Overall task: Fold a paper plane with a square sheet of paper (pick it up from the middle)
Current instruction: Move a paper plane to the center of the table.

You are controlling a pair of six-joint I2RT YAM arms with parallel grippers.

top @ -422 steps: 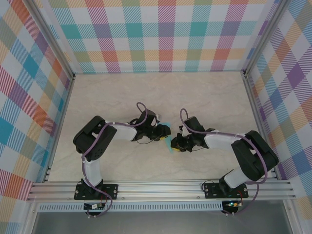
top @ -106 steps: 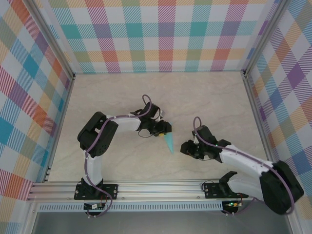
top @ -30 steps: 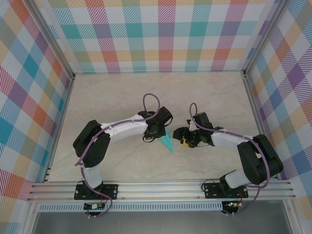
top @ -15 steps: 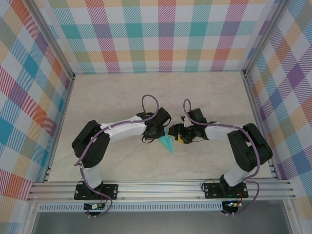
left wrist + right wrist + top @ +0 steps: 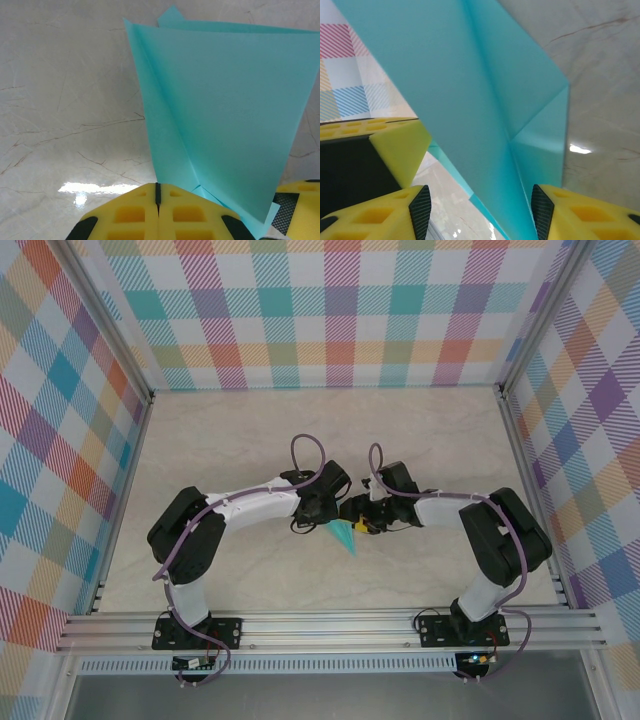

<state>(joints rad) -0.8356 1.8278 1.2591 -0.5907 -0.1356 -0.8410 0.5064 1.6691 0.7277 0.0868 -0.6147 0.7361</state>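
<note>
Left wrist view shows the left hand (image 5: pixel 157 189) pinched shut on the paper plane (image 5: pixel 225 110) over the worktop (image 5: pixel 60 100), steadying it, I'd guess, so the right hand (image 5: pixel 479 212), fingers (image 5: pixel 585 215) apart around its layers, can close.

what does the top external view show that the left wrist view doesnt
Top external adds the left arm and right arm whole, the plaid walls, and the left gripper and right gripper meeting at the paper plane. Left wrist adds the plane's overlapping layers and the left gripper's pads pressed shut. Both share the plane on the marble table.
</note>
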